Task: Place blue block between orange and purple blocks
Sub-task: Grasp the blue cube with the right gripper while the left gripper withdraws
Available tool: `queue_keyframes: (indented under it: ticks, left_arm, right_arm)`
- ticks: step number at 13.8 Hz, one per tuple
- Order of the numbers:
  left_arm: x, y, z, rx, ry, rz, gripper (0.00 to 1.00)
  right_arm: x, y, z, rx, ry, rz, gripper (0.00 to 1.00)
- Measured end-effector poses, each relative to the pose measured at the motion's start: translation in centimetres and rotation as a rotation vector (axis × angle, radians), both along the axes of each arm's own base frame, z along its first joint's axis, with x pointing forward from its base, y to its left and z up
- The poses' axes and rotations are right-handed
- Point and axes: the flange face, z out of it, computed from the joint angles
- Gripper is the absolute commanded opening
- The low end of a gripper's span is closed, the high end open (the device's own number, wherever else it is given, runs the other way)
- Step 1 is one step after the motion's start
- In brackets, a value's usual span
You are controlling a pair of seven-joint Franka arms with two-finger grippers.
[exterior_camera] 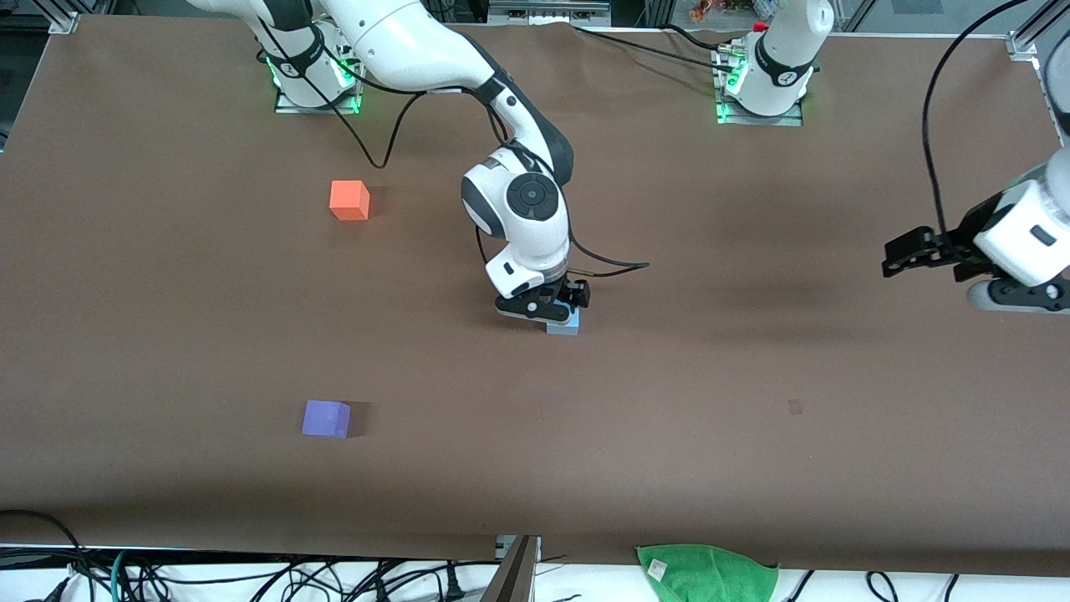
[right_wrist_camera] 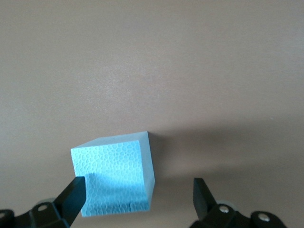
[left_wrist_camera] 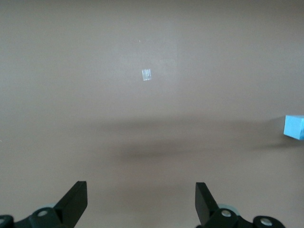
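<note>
The blue block [exterior_camera: 563,326] lies on the brown table near the middle. My right gripper [exterior_camera: 553,313] is down over it, open. In the right wrist view the blue block [right_wrist_camera: 114,173] sits between the fingers of my right gripper [right_wrist_camera: 137,190], close to one finger [right_wrist_camera: 73,194], with a gap to the other. The orange block [exterior_camera: 349,200] and the purple block [exterior_camera: 326,418] lie toward the right arm's end, the purple one nearer to the front camera. My left gripper [exterior_camera: 896,256] moves open and empty in the air at the left arm's end [left_wrist_camera: 141,192].
A green cloth [exterior_camera: 706,573] lies at the table's front edge. A black cable [exterior_camera: 614,265] trails beside the right gripper. A small pale mark [left_wrist_camera: 147,74] is on the table surface. The blue block also shows at the left wrist view's edge [left_wrist_camera: 294,127].
</note>
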Motion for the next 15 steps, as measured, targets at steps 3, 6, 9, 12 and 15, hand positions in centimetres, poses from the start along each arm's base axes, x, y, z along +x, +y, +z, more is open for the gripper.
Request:
queue_keyframes:
  ticks: [3, 6, 9, 12, 15]
  left_arm:
    - [-1.0, 0.5, 1.0, 0.006, 0.001, -0.009, 1.0]
    - [-3.5, -0.8, 1.3, 0.014, -0.004, -0.013, 1.0]
    - [-5.7, -0.9, 1.2, 0.02, -0.014, 0.032, 1.0]
    - [-6.4, -1.6, 1.2, 0.023, -0.016, 0.023, 1.0]
    - [-6.6, -1.8, 1.6, 0.027, -0.023, 0.019, 1.0]
  right_arm:
    - [-0.1, 0.6, -0.4, 0.018, -0.025, 0.01, 1.0]
    - [0.0, 0.9, 0.2, 0.029, -0.035, 0.012, 1.0]
    - [-0.3, 1.1, -0.5, 0.022, -0.029, 0.013, 1.0]
    - [-1.1, 1.7, -3.0, 0.018, -0.035, 0.018, 0.94]
    - [-1.2, 1.7, -3.6, 0.008, -0.049, 0.029, 0.19]
